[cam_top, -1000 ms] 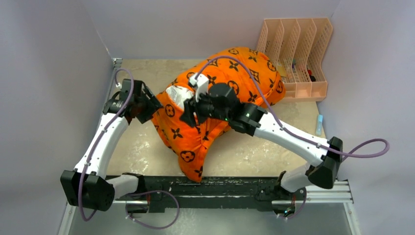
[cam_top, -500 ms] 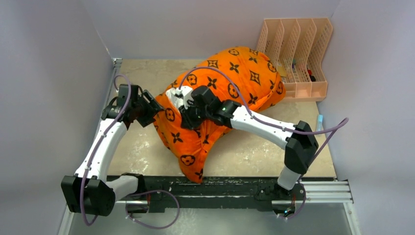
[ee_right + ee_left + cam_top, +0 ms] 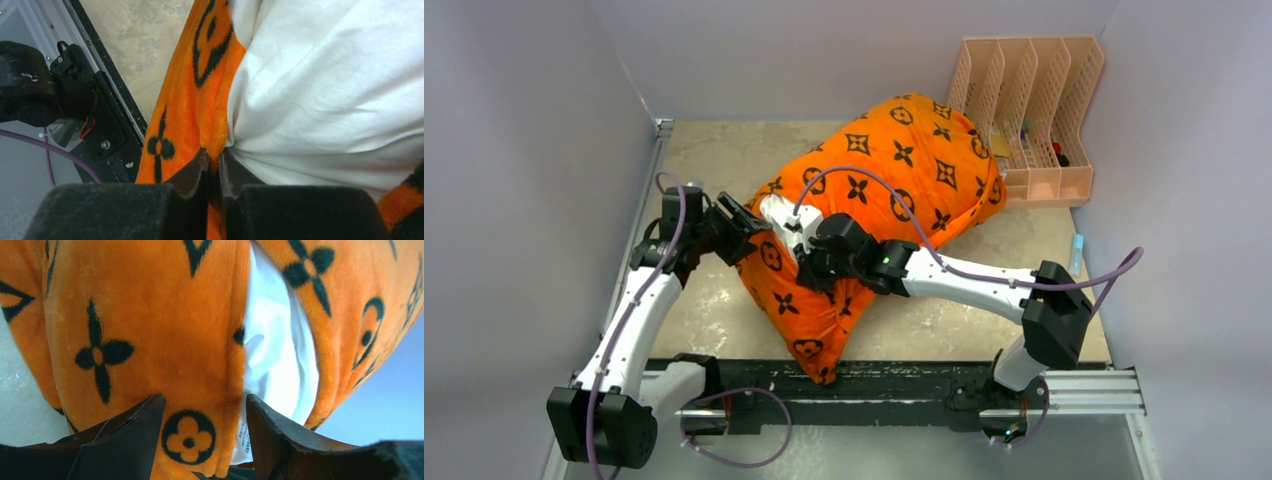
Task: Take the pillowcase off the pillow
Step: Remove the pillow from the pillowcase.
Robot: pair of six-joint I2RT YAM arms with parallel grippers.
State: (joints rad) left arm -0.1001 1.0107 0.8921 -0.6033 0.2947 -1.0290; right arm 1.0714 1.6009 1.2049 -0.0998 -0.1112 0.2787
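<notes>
On the table (image 3: 714, 300), the pillowcase (image 3: 904, 170) lay with its long axis running from far right to its open mouth at near left, where the pillow (image 3: 779, 212) showed white. The right fingers (image 3: 192, 172) were clenched on the mouth's orange hem. The left fingers (image 3: 135, 425) stood apart, straddling the hem just beside the pillow, likely best placed to grab it.

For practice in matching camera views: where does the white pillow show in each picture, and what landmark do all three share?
Top external: the pillow is a small white patch left of centre, at the pillowcase mouth.
Left wrist: a white vertical strip right of centre.
Right wrist: fills the upper right.
Shared landmark: the pillowcase's orange hem bordering the white.
</notes>
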